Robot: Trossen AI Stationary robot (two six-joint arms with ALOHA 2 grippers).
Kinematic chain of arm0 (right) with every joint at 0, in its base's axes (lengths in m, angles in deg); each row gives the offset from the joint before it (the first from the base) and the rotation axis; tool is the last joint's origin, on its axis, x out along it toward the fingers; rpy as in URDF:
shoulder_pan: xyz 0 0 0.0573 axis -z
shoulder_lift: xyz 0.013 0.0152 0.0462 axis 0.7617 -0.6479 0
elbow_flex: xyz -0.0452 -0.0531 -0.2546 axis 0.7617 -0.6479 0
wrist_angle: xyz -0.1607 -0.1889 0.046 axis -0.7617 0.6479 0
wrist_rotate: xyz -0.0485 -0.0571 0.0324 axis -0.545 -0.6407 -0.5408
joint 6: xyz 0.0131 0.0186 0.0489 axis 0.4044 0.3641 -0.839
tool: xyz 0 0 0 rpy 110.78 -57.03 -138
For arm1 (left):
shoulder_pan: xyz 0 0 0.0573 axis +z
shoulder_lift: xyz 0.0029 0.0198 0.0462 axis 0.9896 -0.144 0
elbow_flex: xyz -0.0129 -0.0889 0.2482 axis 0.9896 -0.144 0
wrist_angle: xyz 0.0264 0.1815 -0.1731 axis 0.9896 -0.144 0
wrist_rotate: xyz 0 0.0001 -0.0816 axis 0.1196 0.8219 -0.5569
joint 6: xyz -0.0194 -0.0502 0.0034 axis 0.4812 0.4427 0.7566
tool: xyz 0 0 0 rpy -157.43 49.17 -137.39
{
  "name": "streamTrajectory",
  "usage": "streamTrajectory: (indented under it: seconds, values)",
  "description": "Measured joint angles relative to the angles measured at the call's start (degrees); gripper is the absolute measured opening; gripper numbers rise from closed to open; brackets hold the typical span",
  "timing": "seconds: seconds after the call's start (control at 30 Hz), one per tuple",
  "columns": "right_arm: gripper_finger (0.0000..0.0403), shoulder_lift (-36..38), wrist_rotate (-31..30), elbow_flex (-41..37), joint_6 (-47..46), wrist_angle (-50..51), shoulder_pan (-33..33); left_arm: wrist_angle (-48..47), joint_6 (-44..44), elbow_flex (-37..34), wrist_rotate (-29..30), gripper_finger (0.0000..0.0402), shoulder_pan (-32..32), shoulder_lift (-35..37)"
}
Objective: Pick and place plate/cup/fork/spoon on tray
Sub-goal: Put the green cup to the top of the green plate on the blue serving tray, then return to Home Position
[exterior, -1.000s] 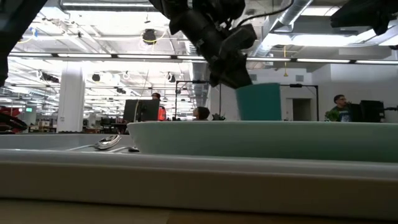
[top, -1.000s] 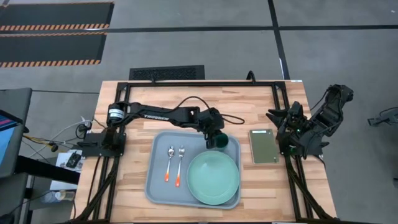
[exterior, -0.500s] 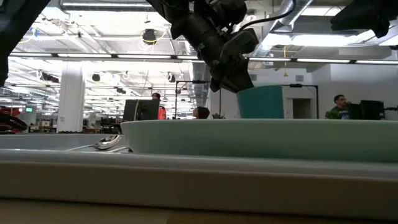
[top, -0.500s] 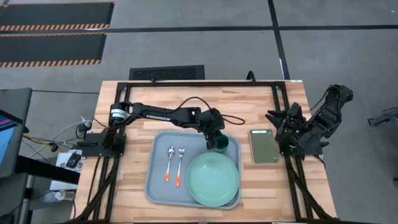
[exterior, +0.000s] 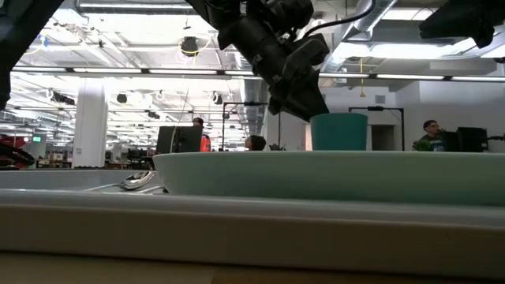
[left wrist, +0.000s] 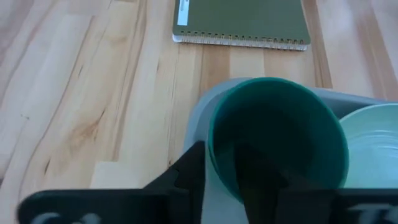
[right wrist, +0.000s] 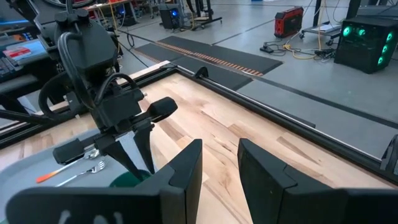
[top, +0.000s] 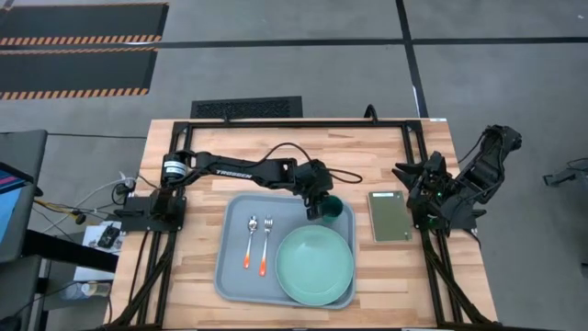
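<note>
Left arm stretched over the tray's (top: 234,276) far right corner; left gripper (top: 321,204) straddles the cup's (top: 333,210) rim, grip uncertain. Right gripper (right wrist: 219,163) part-open, empty, at bench's right edge.

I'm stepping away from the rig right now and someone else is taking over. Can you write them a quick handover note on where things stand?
Left gripper: at the cup in the tray's far right corner, one finger inside the cup and one outside its wall; whether it grips the wall I cannot tell.
Right gripper: open, empty, parked at the table's right edge beside the green notebook.
Plate: on the tray, right side. Fork and spoon: side by side on the tray's left, spoon on the outer side.
Done: all four items sit on the tray.
Left: free the left gripper from the cup and draw the arm back.
</note>
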Motion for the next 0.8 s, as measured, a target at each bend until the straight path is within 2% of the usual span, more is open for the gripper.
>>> streamTrajectory:
  seconds: [0.33, 0.47, 0.63, 0.8]
  values:
    - [0.0129, 0.0, 0.0, 0.0, -0.1, 0.0, 0.0, 0.9, -1.2, 0.0, 0.0, 0.0144, 0.0, 0.0]
    - [0.0129, 0.0, 0.0, 0.0, -0.1, 0.0, 0.0, -1.4, -1.3, 2.2, -0.5, 0.0175, 0.0, 0.0]
    - [0.0129, 0.0, -0.1, 0.0, -0.1, -0.1, 0.0, -5.7, -1.5, 7.4, -0.8, 0.0209, 0.0, -0.1]
    - [0.0129, 0.0, -0.5, 0.0, 0.0, 0.0, 0.0, -10.5, -1.6, 15.4, -0.8, 0.0219, 0.0, -0.1]
